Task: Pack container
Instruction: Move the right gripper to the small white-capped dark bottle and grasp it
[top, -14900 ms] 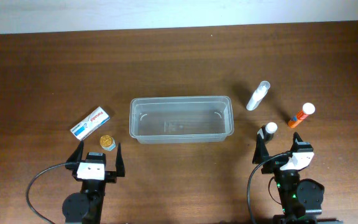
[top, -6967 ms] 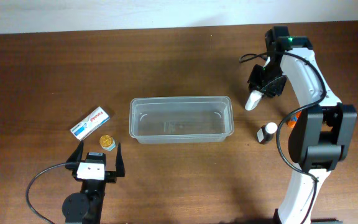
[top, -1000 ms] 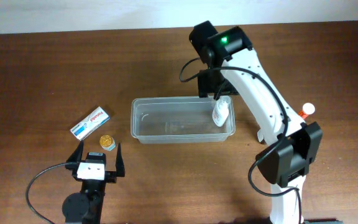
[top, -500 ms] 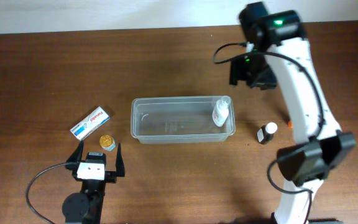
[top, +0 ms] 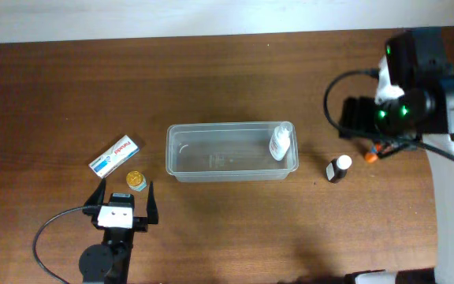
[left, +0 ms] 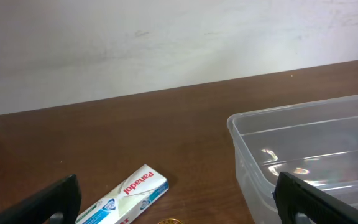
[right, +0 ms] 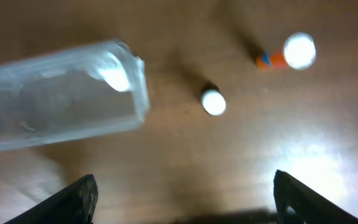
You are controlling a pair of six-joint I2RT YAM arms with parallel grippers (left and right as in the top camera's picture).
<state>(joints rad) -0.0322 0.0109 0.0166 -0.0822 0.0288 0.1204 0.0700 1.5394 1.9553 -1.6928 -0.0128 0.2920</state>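
The clear container [top: 219, 155] sits mid-table. A white bottle [top: 280, 143] stands inside its right end. A dark bottle with a white cap [top: 338, 168] stands right of the container. An orange bottle [top: 371, 155] is partly hidden under my right arm. My right gripper [top: 361, 118] is open and empty, held high above the table. Its wrist view shows the container [right: 42, 99], the white bottle [right: 114, 71], the dark bottle [right: 213, 101] and the orange bottle [right: 288, 53] far below the open fingers [right: 185, 199]. My left gripper [top: 121, 197] is open and empty near the front edge.
A white-and-blue Panadol box [top: 114, 155] lies left of the container, with a small gold-lidded jar [top: 135, 181] beside it. The left wrist view [left: 179, 202] shows the box [left: 123, 196] and the container's rim [left: 278, 115].
My right gripper has let go of the white bottle inside the container. It has risen and swung right, away from the tub. The left arm has not moved.
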